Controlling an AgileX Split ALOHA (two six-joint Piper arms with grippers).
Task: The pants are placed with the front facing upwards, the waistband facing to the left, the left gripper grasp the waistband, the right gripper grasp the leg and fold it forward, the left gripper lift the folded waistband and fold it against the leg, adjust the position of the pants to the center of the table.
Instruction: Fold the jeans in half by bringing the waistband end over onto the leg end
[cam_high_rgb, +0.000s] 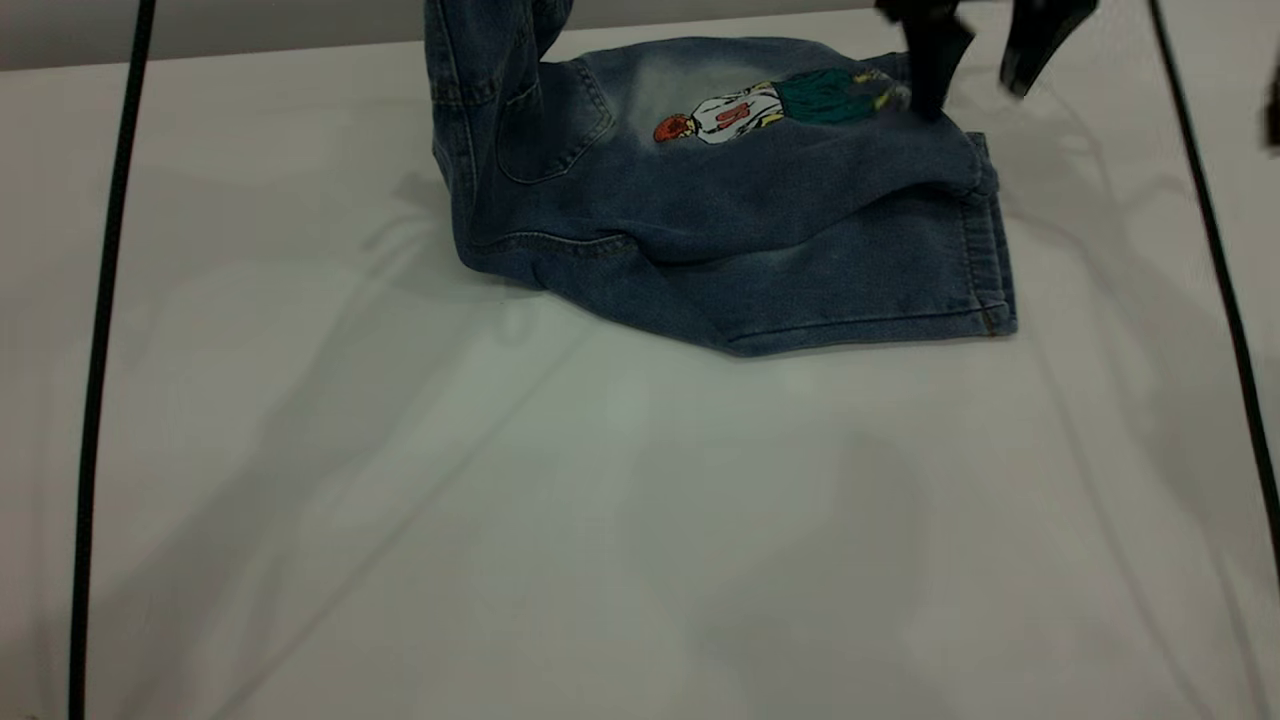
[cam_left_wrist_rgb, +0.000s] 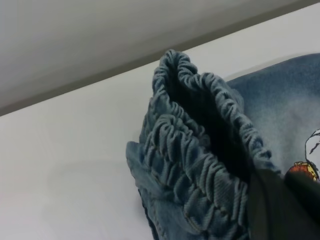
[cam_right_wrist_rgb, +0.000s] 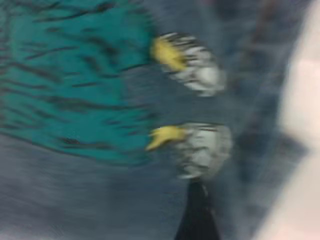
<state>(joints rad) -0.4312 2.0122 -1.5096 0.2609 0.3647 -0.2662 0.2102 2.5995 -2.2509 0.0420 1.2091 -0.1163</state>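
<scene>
The blue denim pants (cam_high_rgb: 760, 230) lie folded lengthwise at the far middle of the white table (cam_high_rgb: 600, 520), cartoon print (cam_high_rgb: 780, 105) facing up. Their left end (cam_high_rgb: 490, 70) is lifted off the table and runs out past the view's top edge. In the left wrist view my left gripper (cam_left_wrist_rgb: 285, 205) is shut on the ruffled waistband (cam_left_wrist_rgb: 200, 165), which hangs bunched above the table. My right gripper (cam_high_rgb: 972, 98) stands open at the leg end, one finger above the denim beside the print. In the right wrist view its black tip (cam_right_wrist_rgb: 197, 215) sits just past the print (cam_right_wrist_rgb: 75, 85).
A black cable (cam_high_rgb: 100, 350) runs down the table's left side and another (cam_high_rgb: 1220, 280) down the right side. The stitched leg hems (cam_high_rgb: 985, 260) lie stacked at the pants' right. The table's far edge (cam_left_wrist_rgb: 100, 80) is close behind the lifted waistband.
</scene>
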